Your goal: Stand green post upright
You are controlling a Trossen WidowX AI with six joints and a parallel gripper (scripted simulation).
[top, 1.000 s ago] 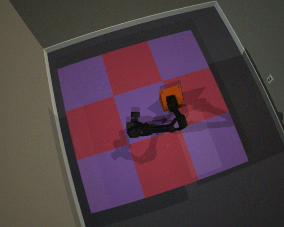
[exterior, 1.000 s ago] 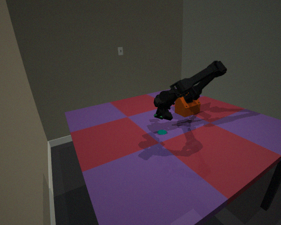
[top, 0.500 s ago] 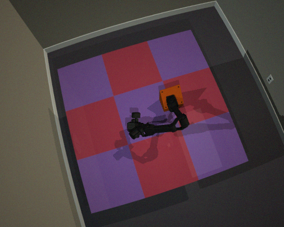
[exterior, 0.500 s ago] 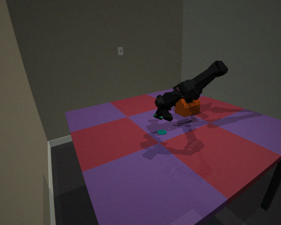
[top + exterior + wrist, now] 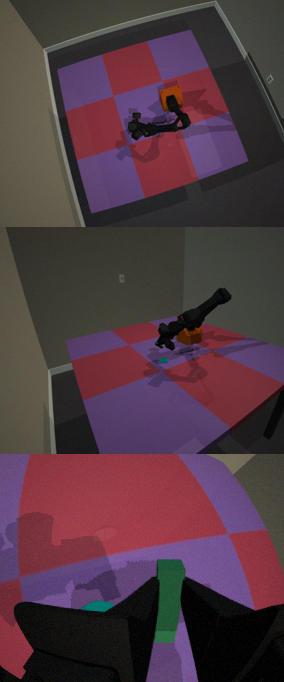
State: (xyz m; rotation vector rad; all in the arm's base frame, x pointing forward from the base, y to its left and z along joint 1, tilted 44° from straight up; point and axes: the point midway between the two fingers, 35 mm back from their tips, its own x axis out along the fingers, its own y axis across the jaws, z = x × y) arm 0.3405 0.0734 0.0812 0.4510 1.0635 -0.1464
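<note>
The green post [image 5: 161,346] [image 5: 170,599] is between the fingers of my gripper [image 5: 162,344] [image 5: 169,583], which is shut on it. The post is held in the air above the table. In the exterior view it slants down to the right and is not upright; a finger covers part of it. The cyan circle [image 5: 164,360] [image 5: 100,606] lies flat on the table, below the gripper in the exterior view. In the wrist view it shows left of the post, partly behind the left finger. In the top view the arm hides the circle and nearly all of the post.
The orange base block [image 5: 172,97] [image 5: 189,336] of the arm stands behind and right of the gripper in the exterior view. The table [image 5: 92,134] [image 5: 116,373] has red and purple squares, with arm shadows around the circle.
</note>
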